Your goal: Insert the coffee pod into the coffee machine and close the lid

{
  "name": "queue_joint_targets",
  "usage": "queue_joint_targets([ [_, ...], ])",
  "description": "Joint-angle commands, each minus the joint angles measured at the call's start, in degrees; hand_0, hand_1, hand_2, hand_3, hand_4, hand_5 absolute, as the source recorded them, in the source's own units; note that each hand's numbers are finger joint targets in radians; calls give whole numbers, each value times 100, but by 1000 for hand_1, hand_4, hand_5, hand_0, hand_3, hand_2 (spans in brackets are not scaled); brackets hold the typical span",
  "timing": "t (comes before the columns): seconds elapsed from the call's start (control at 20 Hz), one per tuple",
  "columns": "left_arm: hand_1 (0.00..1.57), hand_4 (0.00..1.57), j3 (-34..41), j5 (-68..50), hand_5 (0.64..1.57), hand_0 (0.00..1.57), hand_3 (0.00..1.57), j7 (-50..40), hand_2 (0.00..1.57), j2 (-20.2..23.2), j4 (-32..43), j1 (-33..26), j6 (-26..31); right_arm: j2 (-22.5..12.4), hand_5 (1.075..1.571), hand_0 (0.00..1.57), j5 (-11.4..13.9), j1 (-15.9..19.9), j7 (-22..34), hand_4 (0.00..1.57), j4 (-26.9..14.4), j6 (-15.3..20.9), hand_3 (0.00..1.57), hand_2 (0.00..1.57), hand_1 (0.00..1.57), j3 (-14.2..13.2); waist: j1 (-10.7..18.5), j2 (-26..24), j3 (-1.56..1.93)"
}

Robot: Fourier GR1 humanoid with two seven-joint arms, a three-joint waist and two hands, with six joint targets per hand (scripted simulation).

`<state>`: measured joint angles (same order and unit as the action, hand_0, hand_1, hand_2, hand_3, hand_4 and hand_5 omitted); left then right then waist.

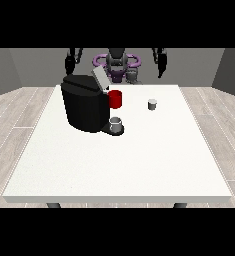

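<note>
A black coffee machine [84, 105] stands on the white table [124, 160], left of the middle, with its grey lid [100, 79] tilted up and open. A small grey coffee pod [152, 104] sits on the table to the machine's right, well apart from it. A grey cup [116, 124] rests on the machine's drip stand. The hand at the view's left [69, 63] hangs raised behind the machine. The hand at the view's right [161, 64] hangs raised beyond the table's far edge, far above the pod. Neither hand touches anything.
The machine's red pod holder juts out from its right side, above the cup. The robot's torso [117, 64] is at the table's far edge. Wooden floor surrounds the table.
</note>
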<state>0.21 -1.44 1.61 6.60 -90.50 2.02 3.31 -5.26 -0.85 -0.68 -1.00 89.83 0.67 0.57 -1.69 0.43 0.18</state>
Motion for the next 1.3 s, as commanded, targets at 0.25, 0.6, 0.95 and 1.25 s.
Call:
queue_joint_targets([
  [0.25,0,273,-243,-38,1571,0,0,980,0,-241,-187,-1031,353,11,1571,0,67,-473,-122,128,-380,-126,0,0,0,-50,362,-473,-19],
  [0.6,0,320,-103,473,1571,0,0,1065,0,165,-15,-835,302,435,1571,0,-67,-219,-496,217,-138,569,0,0,0,-419,165,-379,-18],
  [0.95,0,0,554,474,1571,0,0,137,0,881,643,208,496,424,1571,0,35,67,-254,134,137,530,0,0,0,-176,-285,-38,-19],
  [1.25,0,0,647,541,1571,0,0,-101,0,1034,1371,966,673,355,1571,0,-95,392,-542,233,-248,473,0,0,0,-326,-305,379,-18],
])
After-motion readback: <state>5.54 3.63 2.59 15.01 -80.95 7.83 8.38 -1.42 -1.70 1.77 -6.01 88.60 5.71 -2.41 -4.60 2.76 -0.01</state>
